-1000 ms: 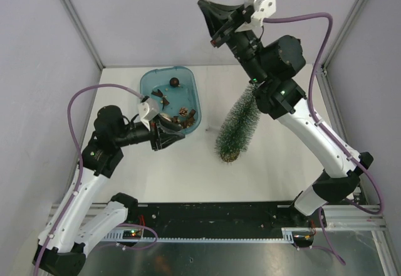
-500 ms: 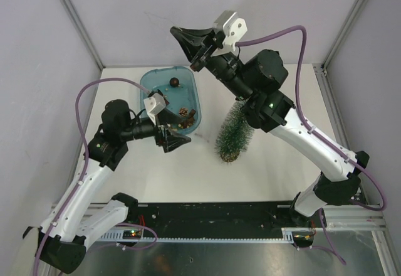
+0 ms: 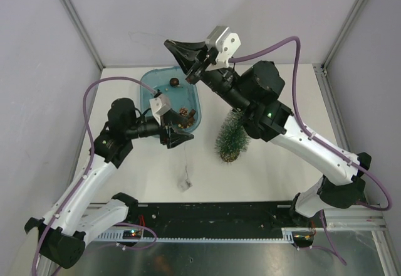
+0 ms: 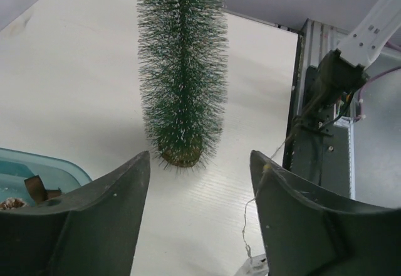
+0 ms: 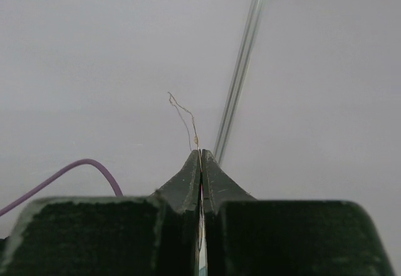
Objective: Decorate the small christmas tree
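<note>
I log: left tool (image 4: 199, 160) spread, beside blue tray (image 3: 147, 75); right tool (image 5: 200, 153) pressed together, pinching thin wire (image 5: 196, 140), possibly fairy lights; small christmas tree (image 3: 233, 137) upright on surface (image 3: 276, 163).

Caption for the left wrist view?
Open left claw frames the small christmas tree on the table; thin wire trails past one finger.

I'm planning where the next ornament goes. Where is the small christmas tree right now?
In the top view the small christmas tree stands on the white table, just right of the blue tray, near mid-table.
</note>
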Robot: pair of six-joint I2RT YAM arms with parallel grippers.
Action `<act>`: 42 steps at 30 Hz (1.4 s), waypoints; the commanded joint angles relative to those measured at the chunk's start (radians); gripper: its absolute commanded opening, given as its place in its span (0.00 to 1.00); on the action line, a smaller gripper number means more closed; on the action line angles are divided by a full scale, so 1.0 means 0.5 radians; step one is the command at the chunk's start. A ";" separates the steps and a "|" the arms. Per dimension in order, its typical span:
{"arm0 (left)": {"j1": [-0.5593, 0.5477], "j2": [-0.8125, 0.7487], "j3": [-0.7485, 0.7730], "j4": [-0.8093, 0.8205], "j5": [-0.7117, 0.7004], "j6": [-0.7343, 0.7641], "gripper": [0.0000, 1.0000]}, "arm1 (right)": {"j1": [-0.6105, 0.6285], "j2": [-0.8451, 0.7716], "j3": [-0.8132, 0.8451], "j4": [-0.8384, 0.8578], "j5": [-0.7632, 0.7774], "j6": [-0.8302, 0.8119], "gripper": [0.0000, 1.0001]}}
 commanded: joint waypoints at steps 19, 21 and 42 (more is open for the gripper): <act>-0.022 -0.384 -0.234 -0.145 0.124 0.022 0.15 | -0.139 -0.215 -0.555 0.259 0.103 0.086 0.00; -0.022 -0.411 -0.230 -0.162 0.099 0.028 0.25 | -0.139 -0.204 -0.564 0.264 0.098 0.090 0.00; -0.020 -0.457 0.175 -0.156 -1.227 0.182 1.00 | -0.133 -0.230 -0.687 0.321 0.099 0.069 0.00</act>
